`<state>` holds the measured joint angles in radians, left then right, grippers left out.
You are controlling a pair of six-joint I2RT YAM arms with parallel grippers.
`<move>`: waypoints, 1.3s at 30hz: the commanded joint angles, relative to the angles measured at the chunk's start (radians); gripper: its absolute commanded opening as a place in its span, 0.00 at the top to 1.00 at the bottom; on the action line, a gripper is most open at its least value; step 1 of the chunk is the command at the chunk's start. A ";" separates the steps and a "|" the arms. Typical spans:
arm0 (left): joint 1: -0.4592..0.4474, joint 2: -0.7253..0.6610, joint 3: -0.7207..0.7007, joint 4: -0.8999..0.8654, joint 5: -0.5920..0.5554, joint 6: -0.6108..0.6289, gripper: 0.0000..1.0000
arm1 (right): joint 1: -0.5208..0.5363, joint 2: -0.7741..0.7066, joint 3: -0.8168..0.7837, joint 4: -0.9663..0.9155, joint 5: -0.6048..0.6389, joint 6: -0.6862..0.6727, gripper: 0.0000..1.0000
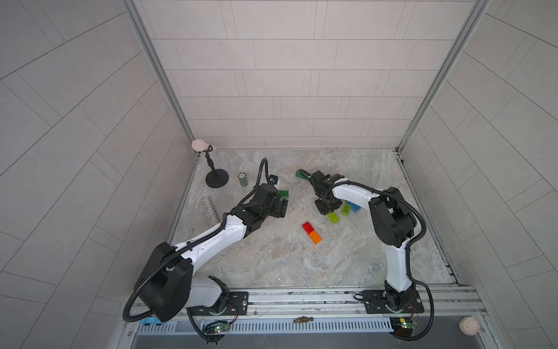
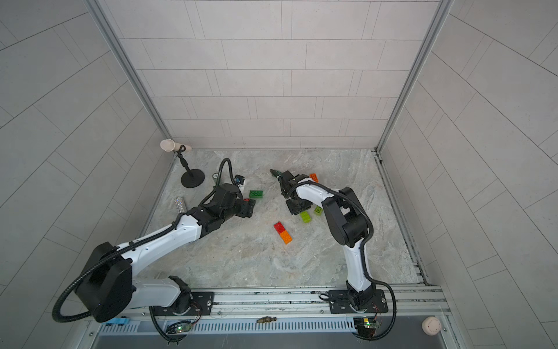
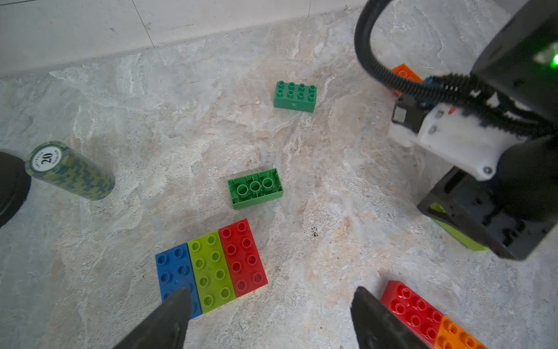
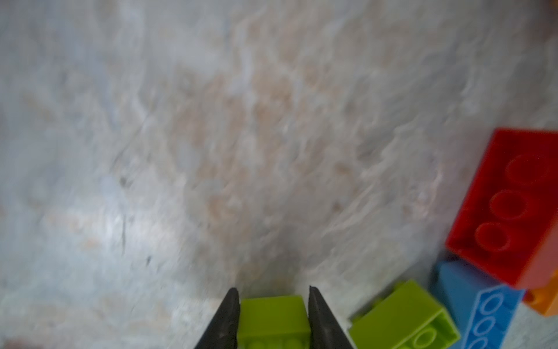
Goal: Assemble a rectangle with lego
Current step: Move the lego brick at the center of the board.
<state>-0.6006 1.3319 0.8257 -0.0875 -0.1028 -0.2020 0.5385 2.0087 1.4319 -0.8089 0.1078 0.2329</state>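
Note:
My right gripper (image 4: 273, 292) is shut on a lime brick (image 4: 273, 317), down at the table. Beside it lie another lime brick (image 4: 404, 317), a blue one (image 4: 483, 305) and an upturned red one (image 4: 513, 205). In a top view this gripper (image 1: 325, 209) sits by the lime bricks (image 1: 333, 217). My left gripper (image 3: 271, 291) hangs open above bare table, next to a joined blue, lime and red row (image 3: 211, 269). A red and orange pair (image 1: 312, 232) lies mid-table. Two dark green bricks (image 3: 255, 189) (image 3: 295, 96) lie beyond the row.
A green stack of poker chips (image 1: 242, 179), a glittery tube (image 1: 209, 210) and a black stand (image 1: 216, 178) are at the back left. A lone orange brick (image 2: 314, 177) lies behind the right arm. Walls close in the table (image 1: 271, 260) on three sides.

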 commanded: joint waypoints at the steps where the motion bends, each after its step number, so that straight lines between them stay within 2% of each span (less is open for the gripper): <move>1: 0.001 -0.022 -0.011 -0.016 0.030 -0.002 0.12 | 0.041 -0.110 -0.094 -0.071 0.036 -0.018 0.69; 7: -0.048 0.003 -0.028 0.045 0.062 0.012 0.13 | 0.028 -0.232 -0.269 -0.077 0.017 0.091 0.68; 12: -0.174 0.053 -0.012 0.059 0.000 0.074 0.13 | -0.037 -0.314 -0.405 -0.023 -0.039 0.233 0.51; 17: -0.215 0.076 -0.002 0.070 0.006 0.063 0.13 | -0.063 -0.425 -0.513 0.002 -0.111 0.324 0.38; 25: -0.216 0.081 -0.006 0.085 0.021 0.059 0.14 | -0.071 -0.539 -0.655 0.085 -0.295 0.432 0.36; 30: -0.216 0.073 -0.012 0.088 0.026 0.054 0.14 | -0.021 -0.585 -0.639 0.169 -0.408 0.524 0.38; 32: -0.216 0.066 -0.017 0.089 0.023 0.054 0.14 | -0.009 -0.611 -0.615 0.165 -0.404 0.521 0.38; 35: -0.215 0.056 -0.026 0.089 0.018 0.055 0.14 | -0.045 -0.644 -0.596 0.098 -0.389 0.467 0.38; 39: -0.215 0.047 -0.038 0.096 0.021 0.059 0.14 | -0.079 -0.664 -0.533 -0.094 -0.194 0.297 0.36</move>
<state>-0.8158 1.4006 0.8051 -0.0101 -0.0742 -0.1516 0.4717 1.3670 0.8593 -0.7521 -0.2272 0.6407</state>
